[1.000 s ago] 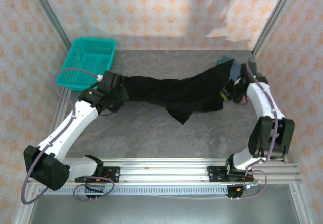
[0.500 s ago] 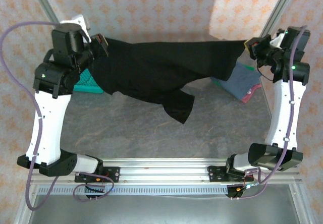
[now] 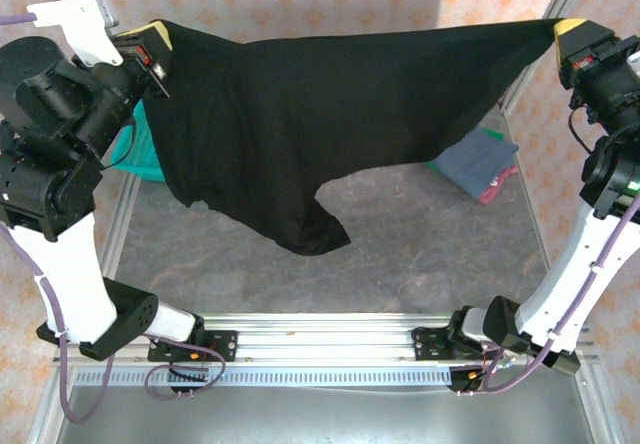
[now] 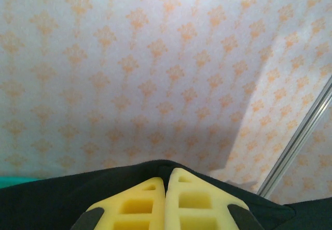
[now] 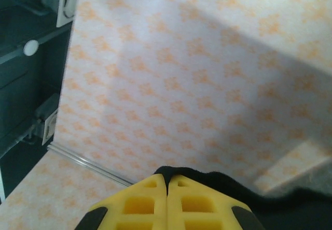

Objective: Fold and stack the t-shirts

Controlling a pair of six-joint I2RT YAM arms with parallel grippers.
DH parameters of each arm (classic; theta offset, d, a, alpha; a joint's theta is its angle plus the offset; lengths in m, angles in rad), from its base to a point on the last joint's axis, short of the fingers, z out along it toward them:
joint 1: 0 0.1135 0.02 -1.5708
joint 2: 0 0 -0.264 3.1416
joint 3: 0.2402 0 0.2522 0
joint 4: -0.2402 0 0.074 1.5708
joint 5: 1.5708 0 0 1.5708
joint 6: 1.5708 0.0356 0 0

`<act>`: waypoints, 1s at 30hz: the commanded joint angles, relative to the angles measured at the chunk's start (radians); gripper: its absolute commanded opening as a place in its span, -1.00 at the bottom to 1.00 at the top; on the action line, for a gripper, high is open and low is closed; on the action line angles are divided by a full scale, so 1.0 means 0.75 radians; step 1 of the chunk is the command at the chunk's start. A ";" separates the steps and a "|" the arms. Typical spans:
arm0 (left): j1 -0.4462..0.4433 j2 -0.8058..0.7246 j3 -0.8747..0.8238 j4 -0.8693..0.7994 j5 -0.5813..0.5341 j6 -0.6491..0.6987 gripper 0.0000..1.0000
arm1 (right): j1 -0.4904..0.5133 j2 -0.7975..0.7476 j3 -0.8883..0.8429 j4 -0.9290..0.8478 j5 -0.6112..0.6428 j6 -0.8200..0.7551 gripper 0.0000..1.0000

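The large black t-shirt (image 3: 300, 114) hangs stretched in the air between both raised arms, its lower flap drooping toward the table. My left gripper (image 3: 158, 36) is shut on its left corner, and in the left wrist view the yellow pads (image 4: 140, 201) pinch black cloth (image 4: 52, 199). My right gripper (image 3: 566, 28) is shut on the right corner, with black cloth (image 5: 244, 186) bunched at the pad tips (image 5: 179, 181). A small stack of folded shirts, slate-blue (image 3: 478, 159) over green and maroon (image 3: 500, 186), lies at the table's far right.
The teal mesh basket (image 3: 135, 149) sits at the far left, mostly hidden behind the left arm and the shirt. The grey tabletop (image 3: 420, 234) lies below the hanging cloth. Metal frame posts (image 3: 590, 294) and patterned walls enclose the table.
Both arms rose from low above the table to high up and moved apart, lifting the black shirt off the table and stretching it out wide in the air.
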 commanded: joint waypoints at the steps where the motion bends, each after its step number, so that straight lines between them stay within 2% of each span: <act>1: 0.018 -0.005 0.049 0.032 -0.058 0.112 -1.00 | -0.037 0.053 0.083 0.001 -0.046 0.173 -1.00; 6: 0.018 0.042 0.055 0.054 -0.075 0.156 -1.00 | -0.037 0.107 0.084 0.056 -0.062 0.194 -1.00; 13: 0.018 0.213 0.143 0.096 -0.049 0.170 -1.00 | -0.037 0.244 0.119 0.170 -0.088 0.236 -1.00; 16: 0.017 0.208 0.128 0.120 -0.106 0.175 -1.00 | -0.037 0.271 0.139 0.162 -0.134 0.223 -1.00; 23: 0.018 -0.028 -0.178 0.259 -0.156 0.214 -1.00 | -0.037 0.159 0.008 0.070 -0.150 0.144 -1.00; 30: 0.017 -0.276 -0.390 0.333 -0.095 0.172 -1.00 | -0.036 -0.135 -0.350 0.046 -0.126 0.168 -1.00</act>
